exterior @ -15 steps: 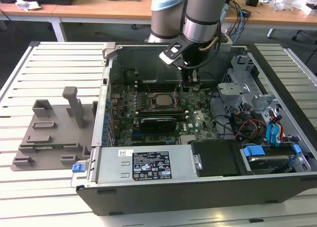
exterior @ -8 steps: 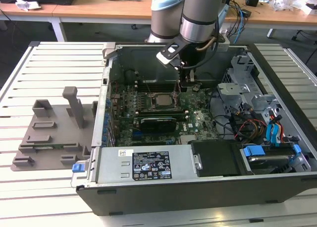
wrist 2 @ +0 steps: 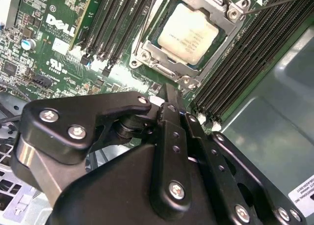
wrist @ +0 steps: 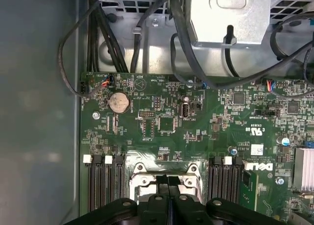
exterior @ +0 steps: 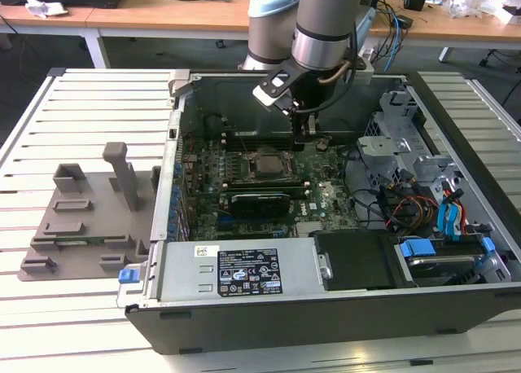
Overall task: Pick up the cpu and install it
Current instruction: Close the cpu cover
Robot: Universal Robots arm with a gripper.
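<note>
The cpu (wrist 2: 189, 33), a square chip with a pale silver top, lies flat inside the metal frame of the motherboard socket (wrist 2: 147, 55). In the exterior view the cpu (exterior: 267, 163) sits mid-board inside the open computer case. My gripper (exterior: 308, 130) hangs just behind the socket, a little above the board. Its black fingers (wrist: 164, 182) are pressed together with nothing between them, and the socket frame (wrist: 164, 172) lies below and just to one side of their tips. In the second wrist view the gripper (wrist 2: 169, 95) stands apart from the cpu, not touching it.
A grey plastic tray (exterior: 89, 218) with upright posts rests on the slatted table at the exterior view's left. Memory slots (wrist 2: 235, 58) flank the socket. Cables (wrist: 117, 43), a drive cage (exterior: 407, 137) and the power supply (exterior: 244, 271) crowd the case.
</note>
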